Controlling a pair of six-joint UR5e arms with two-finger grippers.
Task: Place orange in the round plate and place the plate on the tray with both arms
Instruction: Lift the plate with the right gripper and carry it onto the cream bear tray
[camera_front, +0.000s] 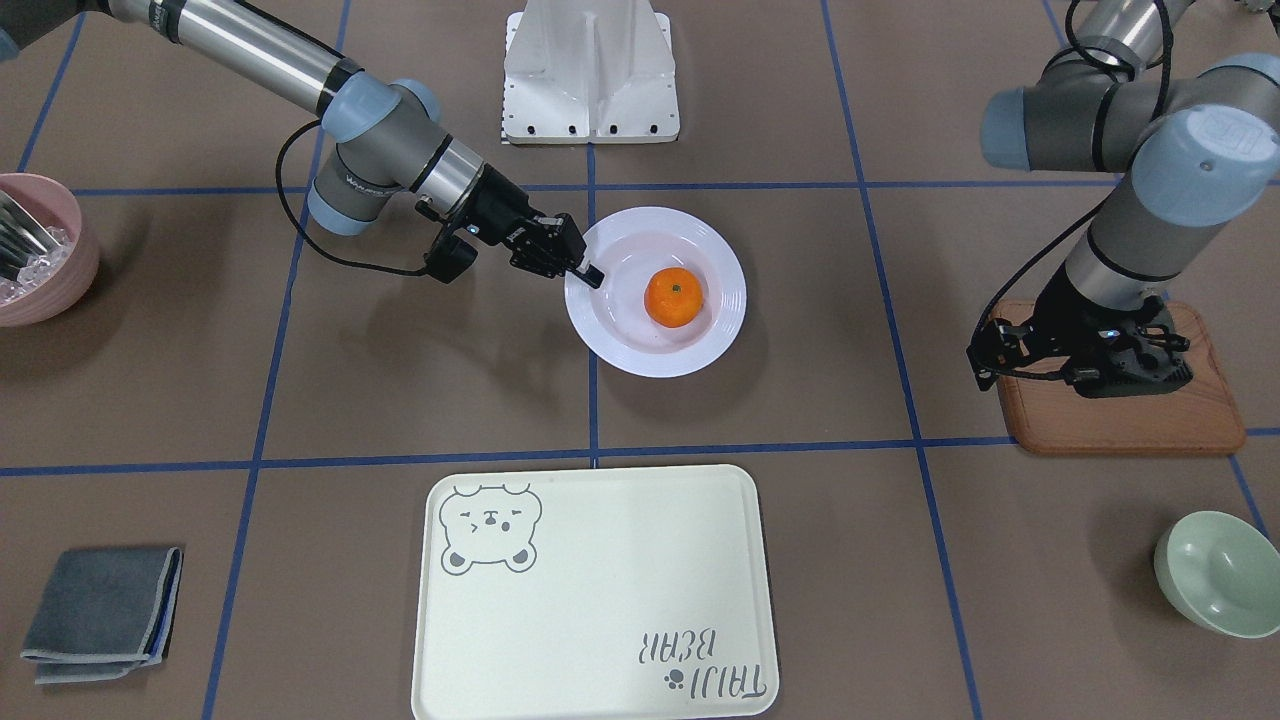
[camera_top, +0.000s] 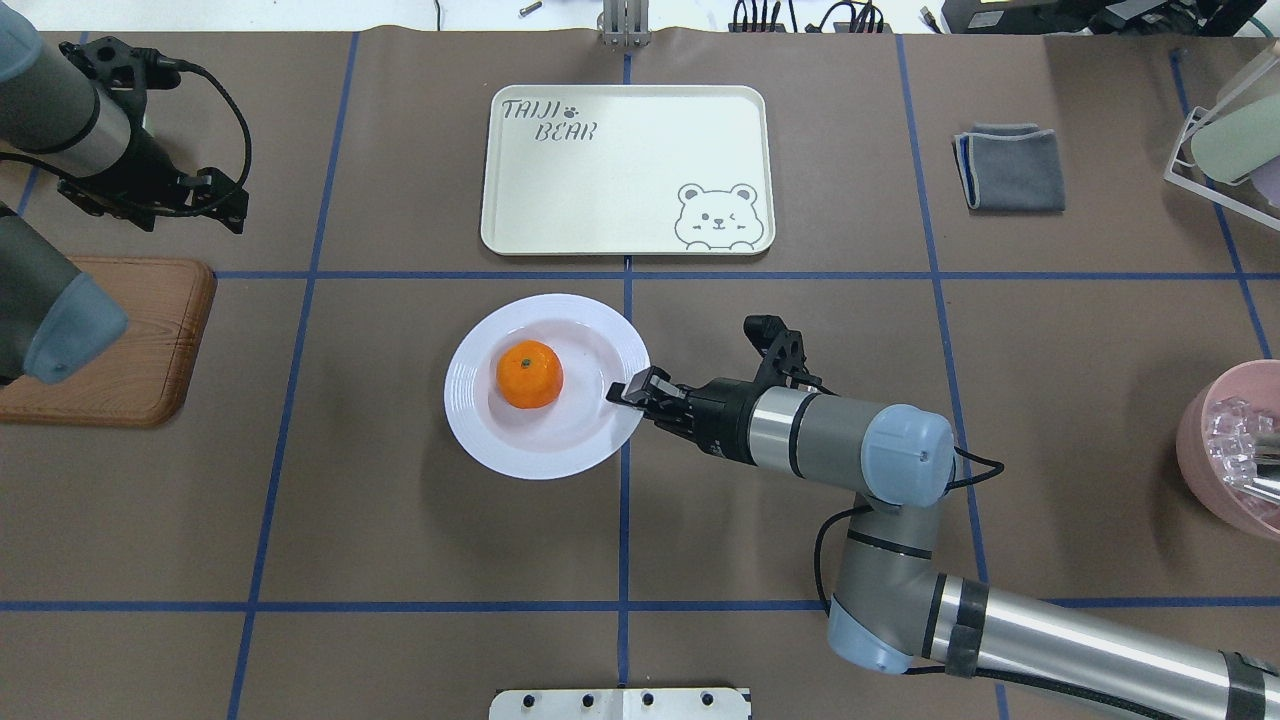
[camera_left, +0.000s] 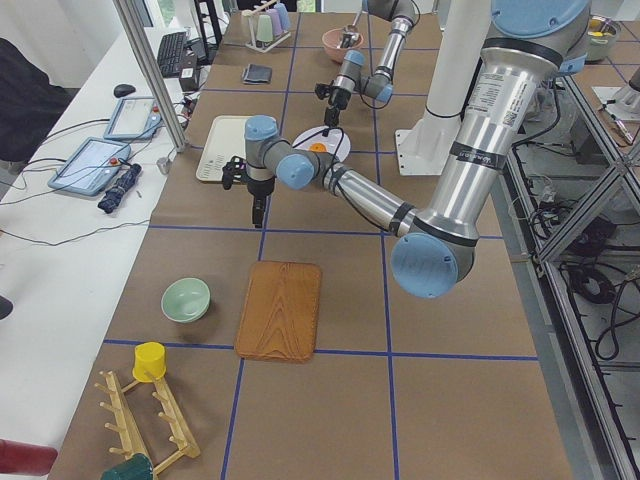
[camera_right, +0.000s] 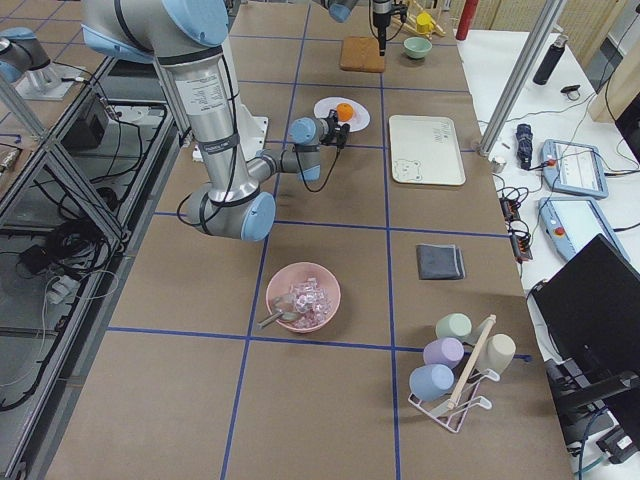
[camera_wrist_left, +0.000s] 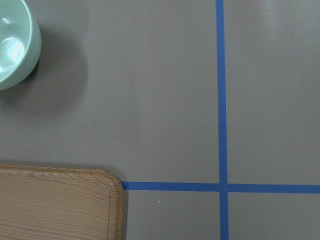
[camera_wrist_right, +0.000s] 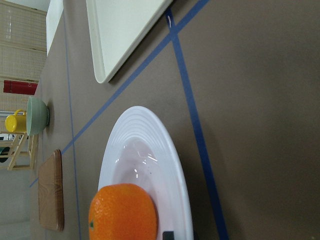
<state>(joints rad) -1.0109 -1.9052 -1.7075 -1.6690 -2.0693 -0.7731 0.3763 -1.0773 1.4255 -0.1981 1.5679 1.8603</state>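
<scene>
The orange (camera_front: 673, 297) (camera_top: 529, 374) (camera_wrist_right: 122, 212) lies in the hollow of the white round plate (camera_front: 722, 252) (camera_top: 470, 425) (camera_wrist_right: 176, 165), which is held just above the table mid-way between the robot and the tray. My right gripper (camera_front: 591, 277) (camera_top: 622, 391) reaches in low and is shut on the plate's rim at the side nearest the right arm. The cream bear tray (camera_front: 600, 600) (camera_top: 620, 170) lies bare beyond the plate. My left gripper (camera_front: 1100, 382) hangs pointing down over a wooden board, far from the plate; it is wide open.
A brown wooden board (camera_front: 1120, 425) (camera_wrist_left: 55, 200) lies under the left arm, with a pale green bowl (camera_front: 1220, 572) (camera_wrist_left: 12, 45) beyond it. A pink bowl (camera_front: 45, 265) stands at the far right side, and a folded grey cloth (camera_front: 100, 610) lies past it.
</scene>
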